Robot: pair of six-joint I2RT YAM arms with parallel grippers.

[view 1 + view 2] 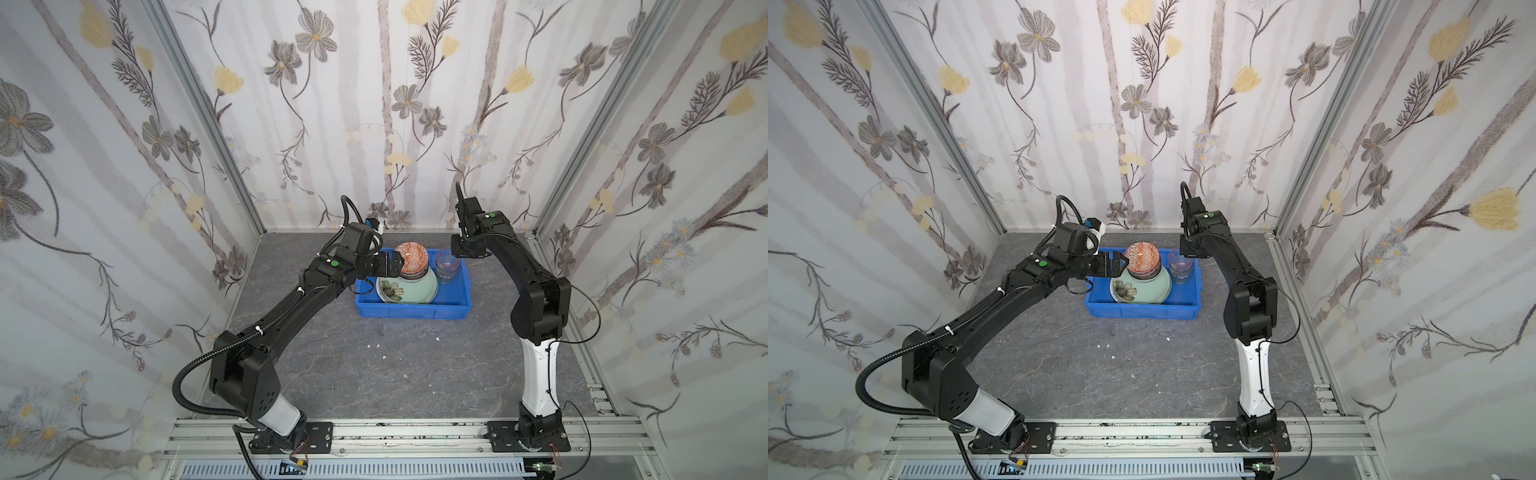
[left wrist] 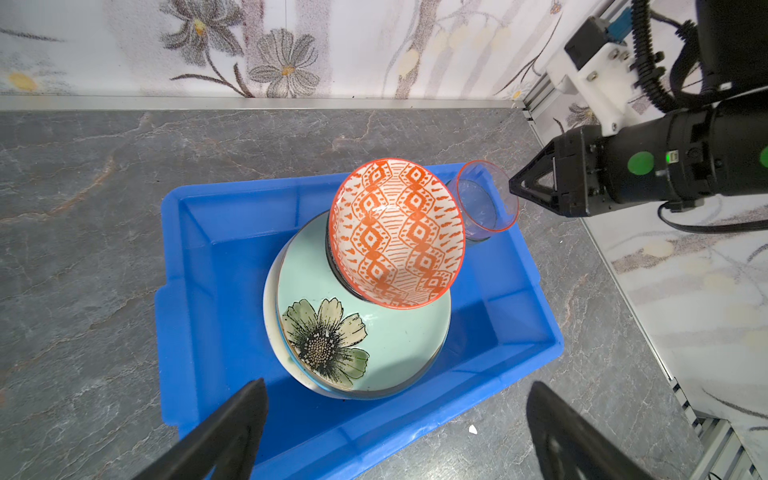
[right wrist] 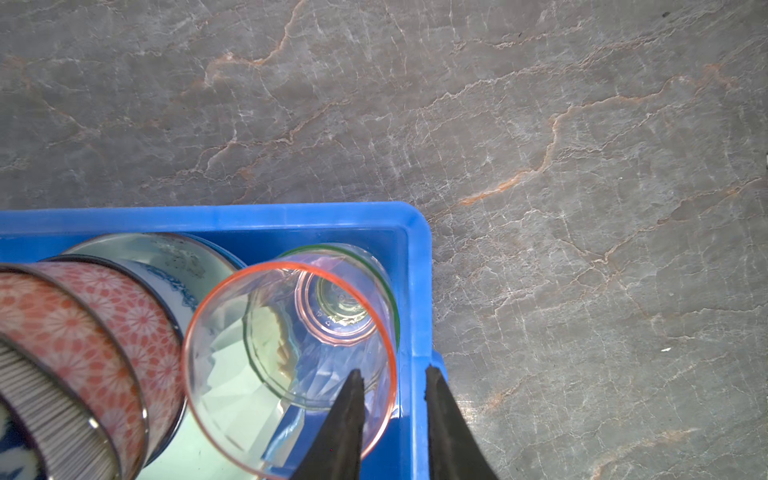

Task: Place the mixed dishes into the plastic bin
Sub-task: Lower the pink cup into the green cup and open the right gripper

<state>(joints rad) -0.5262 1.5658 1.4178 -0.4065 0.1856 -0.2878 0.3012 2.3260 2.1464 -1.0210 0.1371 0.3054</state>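
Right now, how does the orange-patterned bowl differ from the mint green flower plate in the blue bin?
The orange-and-white patterned bowl is deep and tops a stack of bowls; the round mint green flower plate is shallow, wider, and lies under that stack. The bowl is covered in orange diamonds; the plate shows one flower near its edge. Both sit inside the bright blue plastic bin.

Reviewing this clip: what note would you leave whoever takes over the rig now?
Left gripper: open, empty, near the orange bowl.
Right gripper: open, jaws astride the wall of the pink tumbler.
In the blue bin: plates, mint plate uppermost; bowls stacked on it, orange bowl topmost, tilted; pink tumbler nested in green tumbler.
Done: no dishes seen outside the bin.
To do: lift both arms clear.
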